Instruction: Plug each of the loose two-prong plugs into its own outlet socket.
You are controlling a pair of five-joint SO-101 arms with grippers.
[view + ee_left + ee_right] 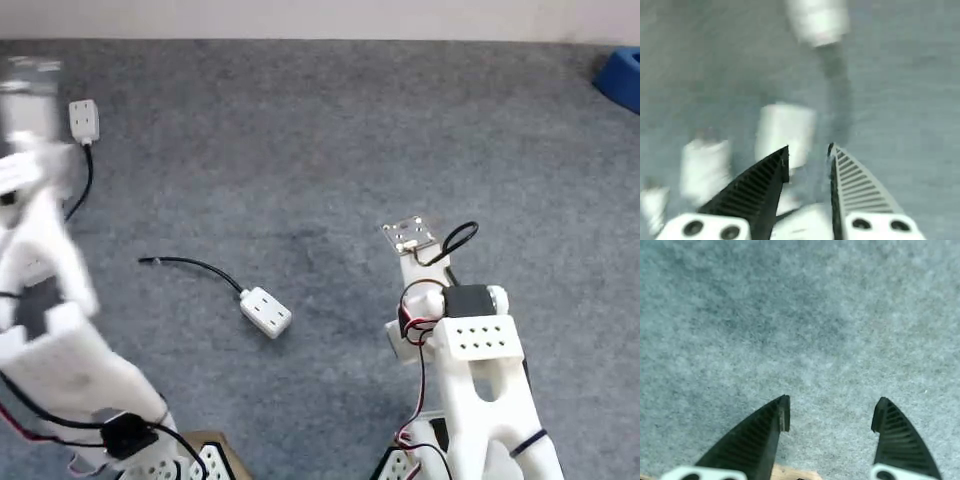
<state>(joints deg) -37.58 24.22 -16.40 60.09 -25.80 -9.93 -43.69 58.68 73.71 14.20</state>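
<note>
both grippers released, sockets lying on the carpet

a white socket block lies on the grey carpet, its black cord trailing away to the left. a second socket block sits well up and left of it, just beside the left arm. the left gripper has its jaws a little apart, grasping nothing, with white shapes beyond them that i cannot identify. right of the socket block, the right gripper is spread wide over bare carpet. a blue thing sits far up and right.
</note>
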